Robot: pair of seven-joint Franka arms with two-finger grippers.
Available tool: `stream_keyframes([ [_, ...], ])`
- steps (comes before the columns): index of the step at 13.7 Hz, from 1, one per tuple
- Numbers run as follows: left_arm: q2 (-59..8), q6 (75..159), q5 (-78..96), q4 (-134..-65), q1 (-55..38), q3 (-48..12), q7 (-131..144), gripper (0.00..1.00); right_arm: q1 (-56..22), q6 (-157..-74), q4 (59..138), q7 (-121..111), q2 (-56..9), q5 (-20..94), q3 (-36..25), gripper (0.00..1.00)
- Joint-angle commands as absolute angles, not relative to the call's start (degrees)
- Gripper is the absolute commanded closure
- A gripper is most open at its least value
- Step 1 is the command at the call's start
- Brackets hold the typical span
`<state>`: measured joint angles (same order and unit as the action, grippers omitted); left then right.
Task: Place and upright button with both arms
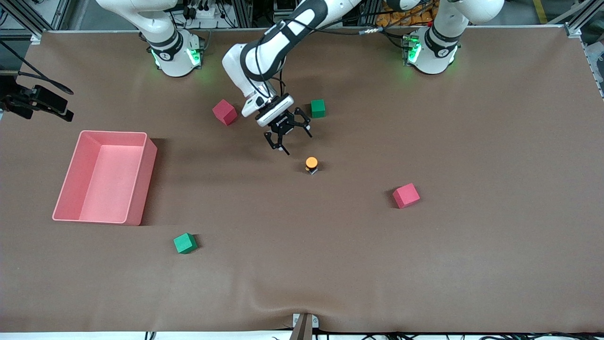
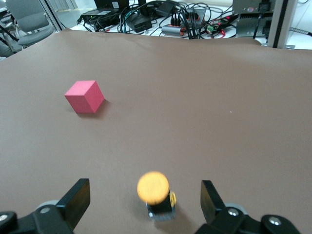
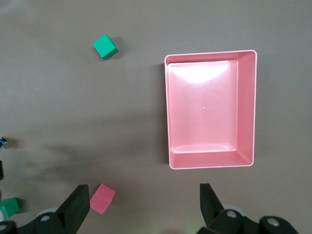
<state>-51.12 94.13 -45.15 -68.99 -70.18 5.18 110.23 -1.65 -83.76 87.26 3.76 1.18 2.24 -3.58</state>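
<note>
The button (image 1: 311,165) stands upright on the brown table (image 1: 424,264), orange cap up on its black body. My left gripper (image 1: 292,140) hangs open and empty over the table just beside the button, not touching it. In the left wrist view the button (image 2: 154,191) shows between the two open fingers (image 2: 77,197), a little ahead of them. My right gripper (image 3: 145,192) is at the left edge of the front view. In the right wrist view it is open and empty, high above the table near the pink bin (image 3: 246,112).
The pink bin (image 1: 141,179) stands toward the right arm's end. A red cube (image 1: 224,112) and a green cube (image 1: 318,108) flank the left gripper. Another red cube (image 1: 406,195) and green cube (image 1: 185,243) lie nearer the front camera.
</note>
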Motion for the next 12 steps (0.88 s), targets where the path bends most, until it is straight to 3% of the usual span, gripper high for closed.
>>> stream_keyframes([
  [1,-46.7,95.0,-41.6,-69.7,-67.0,4.7,103.6,0.0,-2.2,-83.5,86.3,4.3,1.0,3.0,-4.0,0.0],
  [12,-37.0,103.6,-28.1,-69.8,-46.3,4.8,75.1,0.0,-2.0,-83.5,86.3,4.2,1.0,3.2,-4.0,0.0],
])
